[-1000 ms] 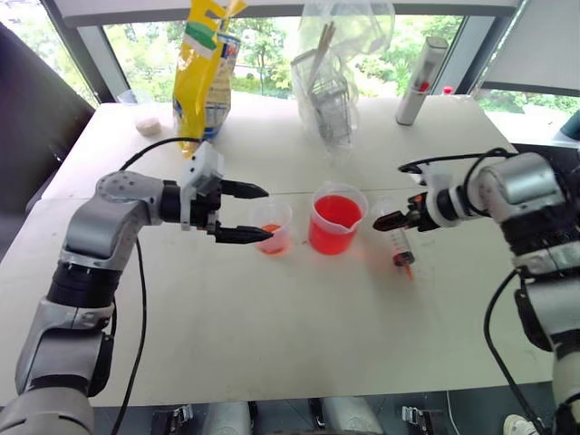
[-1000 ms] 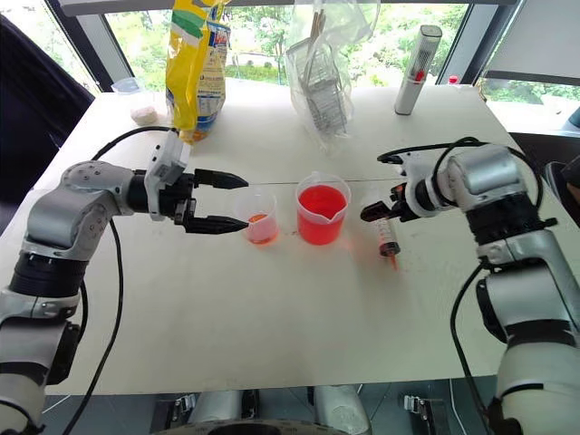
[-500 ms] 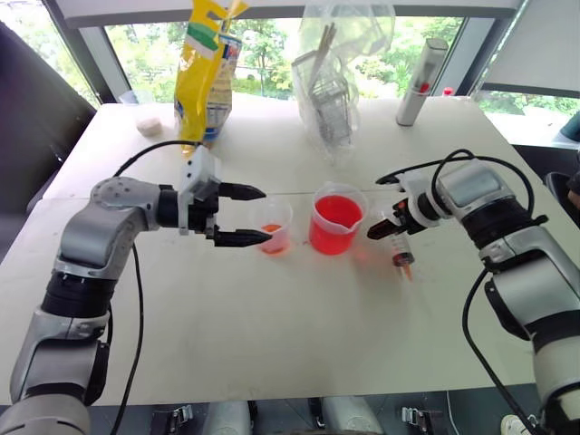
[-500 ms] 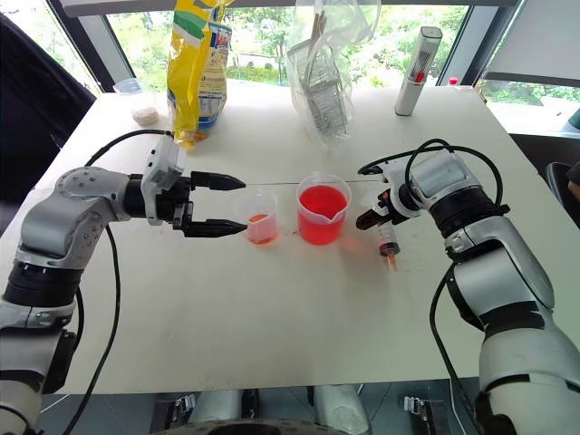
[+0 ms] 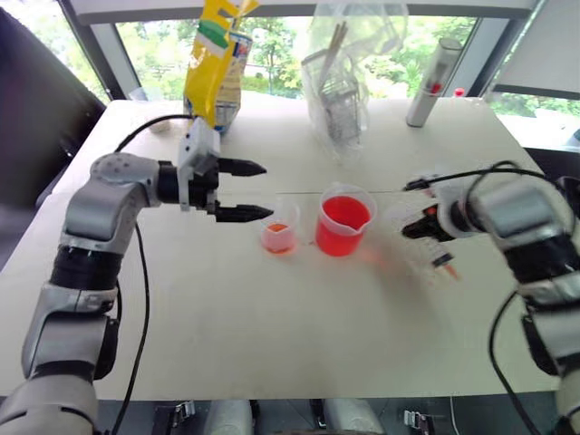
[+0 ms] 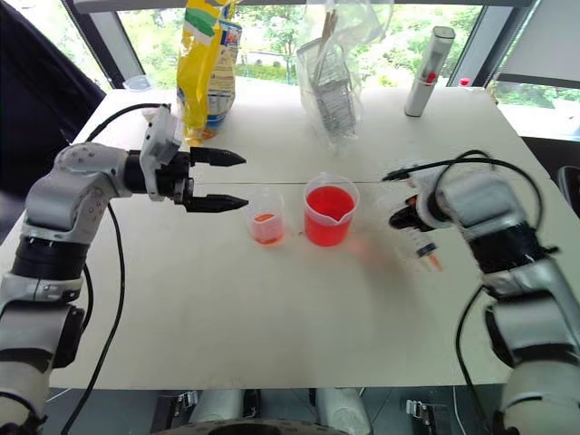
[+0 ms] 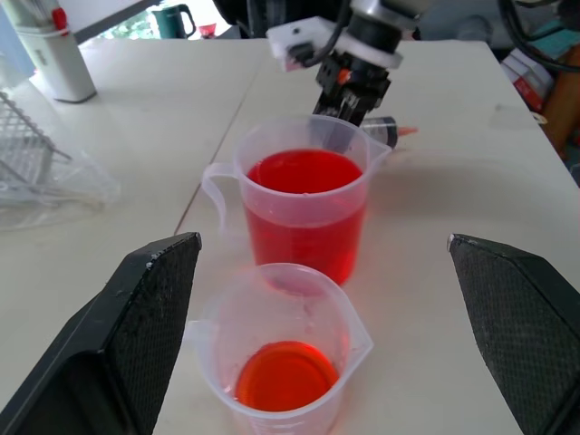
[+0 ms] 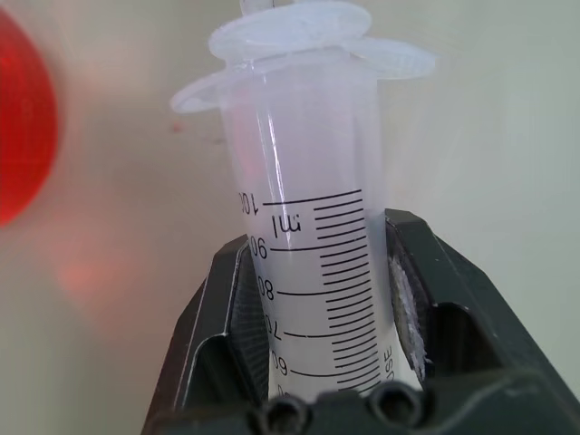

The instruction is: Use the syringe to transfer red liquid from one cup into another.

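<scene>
The syringe, clear with printed marks, is clamped by its barrel in my right gripper, which is shut on it to the right of the cups; its orange tip points toward the near edge of the table. The wide beaker holds plenty of red liquid. Just left of it, the small cup has a shallow red layer. My left gripper hovers open, left of the small cup and a little above it, touching nothing.
Along the far edge of the white table stand a yellow bag, a clear plastic bag with a wire rack and a white-grey capped tube. A black cable arcs over my right wrist.
My right gripper closed on the syringe and carried it to the right, away from the beaker. The left gripper rose slightly, still open. The camera view shifted.
</scene>
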`<state>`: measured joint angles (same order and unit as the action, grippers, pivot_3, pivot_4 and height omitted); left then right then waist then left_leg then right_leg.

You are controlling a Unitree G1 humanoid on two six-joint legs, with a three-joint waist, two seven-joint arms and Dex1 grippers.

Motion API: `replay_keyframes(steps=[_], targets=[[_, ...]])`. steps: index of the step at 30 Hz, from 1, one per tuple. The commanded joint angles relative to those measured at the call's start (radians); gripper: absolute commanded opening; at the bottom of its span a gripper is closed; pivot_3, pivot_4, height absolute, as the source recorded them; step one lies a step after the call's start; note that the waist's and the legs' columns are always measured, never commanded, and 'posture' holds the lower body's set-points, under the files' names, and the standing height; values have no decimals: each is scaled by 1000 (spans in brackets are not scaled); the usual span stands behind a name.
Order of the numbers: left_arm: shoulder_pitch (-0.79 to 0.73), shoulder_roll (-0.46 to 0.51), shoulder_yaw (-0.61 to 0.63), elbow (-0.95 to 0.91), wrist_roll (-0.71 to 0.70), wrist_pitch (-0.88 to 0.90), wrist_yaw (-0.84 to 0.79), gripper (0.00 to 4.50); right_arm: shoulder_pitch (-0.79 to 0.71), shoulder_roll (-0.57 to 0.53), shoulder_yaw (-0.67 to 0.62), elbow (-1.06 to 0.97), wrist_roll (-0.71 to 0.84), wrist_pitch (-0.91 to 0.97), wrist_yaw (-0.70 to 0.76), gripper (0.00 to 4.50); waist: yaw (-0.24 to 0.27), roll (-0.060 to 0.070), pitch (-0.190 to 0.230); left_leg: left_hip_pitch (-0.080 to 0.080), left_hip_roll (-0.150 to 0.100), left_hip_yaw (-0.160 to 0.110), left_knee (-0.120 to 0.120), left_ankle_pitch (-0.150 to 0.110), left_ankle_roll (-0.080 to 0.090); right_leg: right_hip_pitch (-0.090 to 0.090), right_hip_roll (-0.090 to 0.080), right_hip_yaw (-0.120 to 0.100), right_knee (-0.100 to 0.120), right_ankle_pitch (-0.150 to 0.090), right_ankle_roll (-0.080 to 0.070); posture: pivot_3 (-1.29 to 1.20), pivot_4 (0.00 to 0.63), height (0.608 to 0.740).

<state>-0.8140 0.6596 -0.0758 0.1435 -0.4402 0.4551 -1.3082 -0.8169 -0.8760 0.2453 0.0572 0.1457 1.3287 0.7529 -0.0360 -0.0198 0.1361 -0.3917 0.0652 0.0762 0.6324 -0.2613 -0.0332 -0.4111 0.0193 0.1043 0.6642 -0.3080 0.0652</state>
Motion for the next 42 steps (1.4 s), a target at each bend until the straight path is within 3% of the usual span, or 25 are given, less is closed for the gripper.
replay_keyframes(steps=[1, 5, 9, 14, 19, 29, 42], targets=[[-72, -11, 2, 55, 13, -42, -29, 4500, 2, -40, -175, -229, -5, -86, -61, 1436, -8, 0, 0, 0, 0, 0, 0, 0, 0, 0, 0, 0, 0, 0, 0, 0, 150, 739], [-145, -49, -10, 163, 37, -92, -58, 4500, -14, 109, -423, -360, 61, -230, -159, 1436, -19, -1, -1, 4, 1, 0, 0, 0, 0, 2, 3, 1, 1, 0, 0, 0, 150, 739], [-199, -78, -17, 238, 55, -126, -78, 4500, -14, 319, -567, -491, 216, -282, -186, 1436, -24, 0, -1, 4, 2, -1, -1, 0, 0, 2, 5, 1, 3, 0, 0, 0, 150, 739], [-260, -106, -16, 303, 70, -152, -102, 4500, 44, 520, -582, -558, 321, -378, -253, 1436, -21, 0, -1, 2, 1, -1, 0, 0, 0, 2, 2, 0, 1, 0, 0, 0, 150, 739], [-301, -125, -4, 325, 63, -152, -112, 4500, 154, 630, -520, -527, 327, -535, -278, 1436, -11, 0, -1, 1, 0, 0, 0, 0, 0, 2, 1, 0, 1, 0, 0, 0, 150, 739], [-364, -197, 16, 359, 52, -153, -75, 4500, 359, 671, -352, -333, 201, -895, -257, 1436, -10, 0, -1, 2, 1, -1, 0, 0, 0, 2, 2, 0, 1, 0, 0, 0, 150, 739], [-445, -331, 29, 506, 74, -191, -11, 4500, 413, 647, -283, -316, 169, -993, -268, 1436, -10, 0, -1, 3, 1, -1, 0, 0, 0, 3, 2, 0, 2, 0, 0, 0, 150, 739]])
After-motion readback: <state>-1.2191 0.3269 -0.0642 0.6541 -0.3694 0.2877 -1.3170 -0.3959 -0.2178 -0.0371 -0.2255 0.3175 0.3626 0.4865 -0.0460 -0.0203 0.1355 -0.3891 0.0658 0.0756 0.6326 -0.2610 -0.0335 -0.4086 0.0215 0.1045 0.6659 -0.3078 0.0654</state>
